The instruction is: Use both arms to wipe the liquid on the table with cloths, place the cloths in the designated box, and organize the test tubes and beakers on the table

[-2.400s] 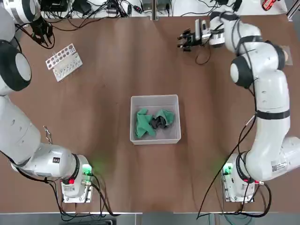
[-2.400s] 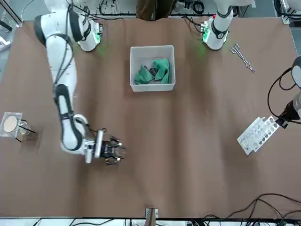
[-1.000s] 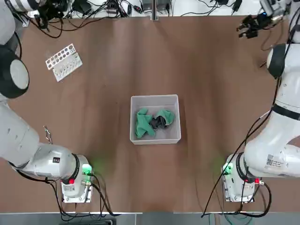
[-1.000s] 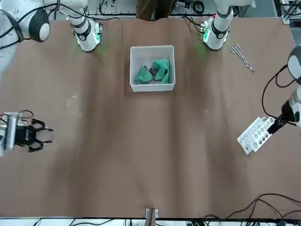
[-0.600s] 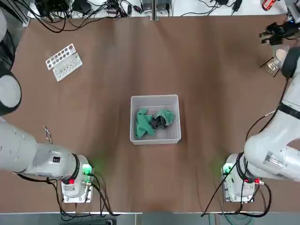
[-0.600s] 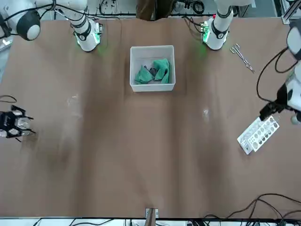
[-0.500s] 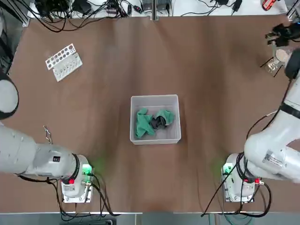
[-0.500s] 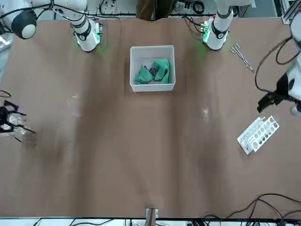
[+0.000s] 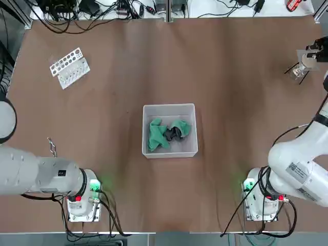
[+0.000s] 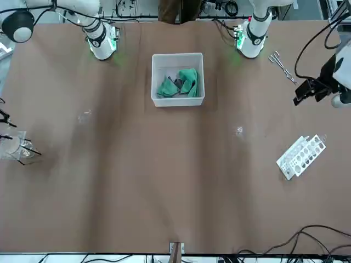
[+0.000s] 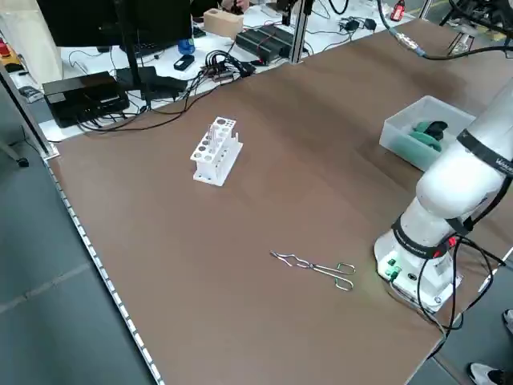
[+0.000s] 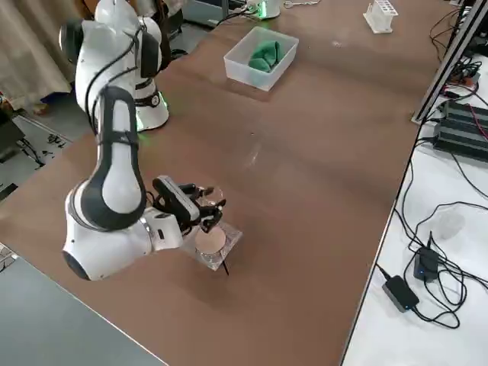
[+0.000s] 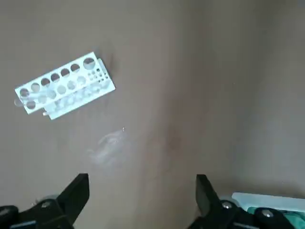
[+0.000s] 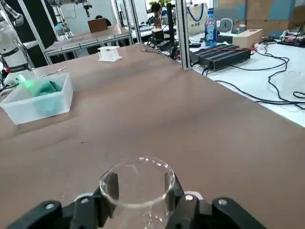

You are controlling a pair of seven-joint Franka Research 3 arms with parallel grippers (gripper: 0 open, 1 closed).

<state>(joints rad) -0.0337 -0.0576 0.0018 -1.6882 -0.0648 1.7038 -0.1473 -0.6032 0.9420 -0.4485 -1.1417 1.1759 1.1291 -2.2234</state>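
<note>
Cloths (image 9: pixel 157 134) boxed mid-frame overhead; the beaker (image 14: pixel 138 205), low centre in the right wrist view, seems left to place, grasped by the right gripper (image 14: pixel 143 183); left gripper (image 13: pixel 142 177), upper right in front view, spread wide

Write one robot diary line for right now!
Right claw: holding glass by clear stand | left claw: open above table | cloths: in box

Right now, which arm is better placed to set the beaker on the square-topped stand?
Right, I'd say. The right gripper already grips the beaker, right by the stand. The left gripper is open and empty across the table, near the rack.
</note>
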